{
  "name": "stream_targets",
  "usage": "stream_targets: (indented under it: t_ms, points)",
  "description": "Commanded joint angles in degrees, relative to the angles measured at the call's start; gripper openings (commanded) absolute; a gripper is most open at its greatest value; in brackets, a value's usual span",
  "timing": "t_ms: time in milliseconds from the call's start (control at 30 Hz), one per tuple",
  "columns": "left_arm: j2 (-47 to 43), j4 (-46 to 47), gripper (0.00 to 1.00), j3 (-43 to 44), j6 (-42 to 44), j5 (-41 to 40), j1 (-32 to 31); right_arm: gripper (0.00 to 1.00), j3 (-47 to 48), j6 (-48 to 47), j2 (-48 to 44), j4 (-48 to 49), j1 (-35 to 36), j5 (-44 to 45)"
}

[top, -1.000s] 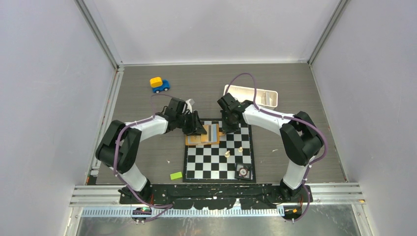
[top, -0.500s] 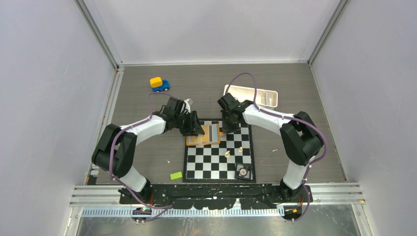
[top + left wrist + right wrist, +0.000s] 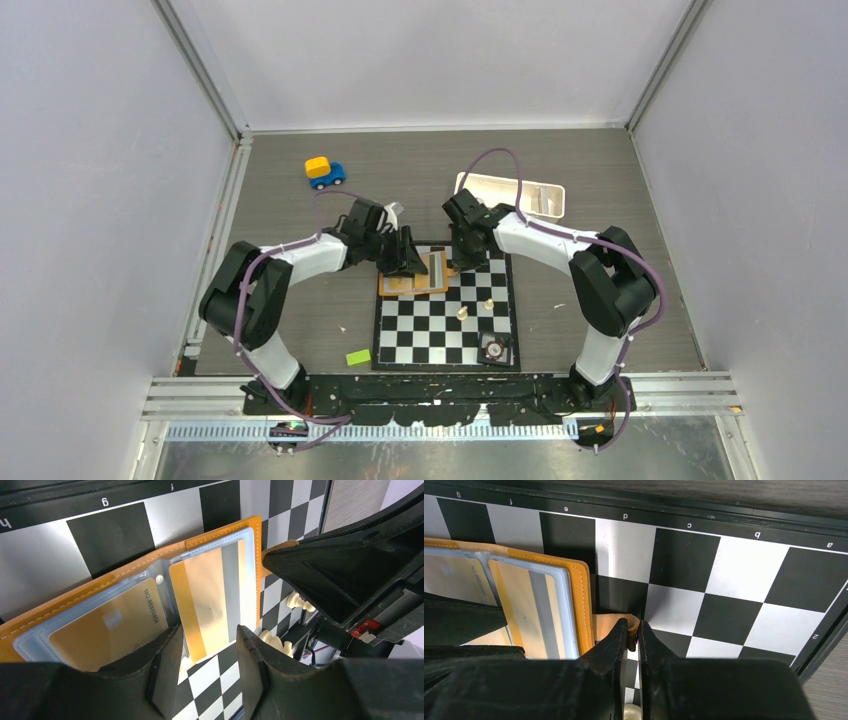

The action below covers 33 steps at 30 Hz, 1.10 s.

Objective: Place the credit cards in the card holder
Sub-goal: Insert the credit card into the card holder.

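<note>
Now the card holder (image 3: 418,283) lies open on the upper left corner of the chessboard (image 3: 445,335), near the middle of the top view, and both grippers meet over it. The left gripper (image 3: 412,262) comes from the left and covers the holder's left half. The right gripper (image 3: 455,265) stands at its right edge.

From the left wrist view, the card holder (image 3: 125,572) runs across the centre of the frame with its clear pockets facing up. The numbered credit card (image 3: 115,625) sits in the lower left pocket. The striped credit card (image 3: 215,595) lies in the pocket beside it, and its near end reaches out between the two fingers (image 3: 165,675) of the left gripper (image 3: 209,652). These fingers are spread apart, one on each side of that end; I cannot tell if they touch the card. White chess pieces (image 3: 272,640) stand just beside the right finger.

From the right wrist view, the right gripper (image 3: 634,630) is pressed together on the small orange strap (image 3: 606,625) that sticks out from the right edge of the card holder (image 3: 583,605), in the lower middle of the frame.

Compared with half a second ago, the left gripper has moved to the right, so it hides more of the holder. The right arm and the holder kept their places.
</note>
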Motion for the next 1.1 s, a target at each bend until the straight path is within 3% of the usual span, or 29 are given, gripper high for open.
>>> stream_targets:
  t_ms: [0, 767, 1067]
  points:
    - [1.85, 0.9, 0.46, 1.67, -0.54, -0.9, -0.96, 0.0, 0.56, 0.31, 0.35, 0.74, 0.14, 0.53]
    - [1.36, -0.18, 0.45, 6.93, -3.14, -4.14, -5.96, 0.0, -0.06, 0.76, 1.55, 2.14, 0.17, -0.08]
    - [0.31, 4.25, 0.33, 4.89, -4.7, -3.45, -6.16, 0.0, -0.15, 0.82, 2.41, 2.49, 0.13, -0.1]
